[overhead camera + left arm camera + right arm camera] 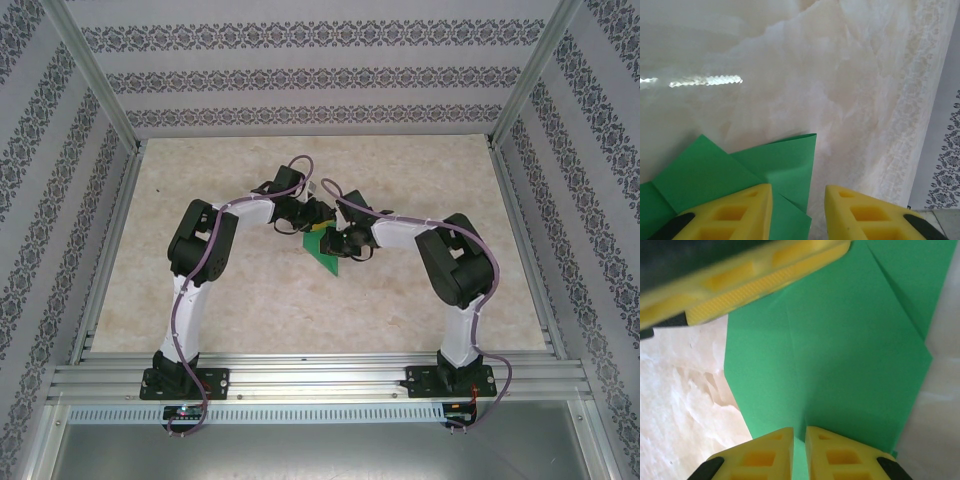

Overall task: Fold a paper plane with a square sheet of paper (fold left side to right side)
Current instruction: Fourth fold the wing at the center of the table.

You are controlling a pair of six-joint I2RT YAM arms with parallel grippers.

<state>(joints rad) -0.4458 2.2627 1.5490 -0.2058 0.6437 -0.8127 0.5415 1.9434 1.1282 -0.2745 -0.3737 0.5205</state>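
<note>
The square sheet of paper (pixel 325 257) is bright green and lies mid-table, folded with diagonal flaps (pixel 765 165) and a crease down its middle (pixel 840 355). My right gripper (pixel 338 244) (pixel 799 450) sits over the middle of the sheet. Its yellow fingers (pixel 765 457) are almost together, down at the paper but not pinching it. My left gripper (pixel 316 214) (pixel 799 205) is at the sheet's far side with its jaws apart. One of its fingers (pixel 735 212) rests over the paper, the other (pixel 865 212) is over bare table. That left finger (pixel 765 275) also crosses the top of the right wrist view.
The tabletop (pixel 200 180) is pale marble-patterned, with patterned walls (pixel 300 75) on three sides. An aluminium rail (pixel 320 380) at the near edge carries both arm bases. The two arms arch inward and meet over the paper.
</note>
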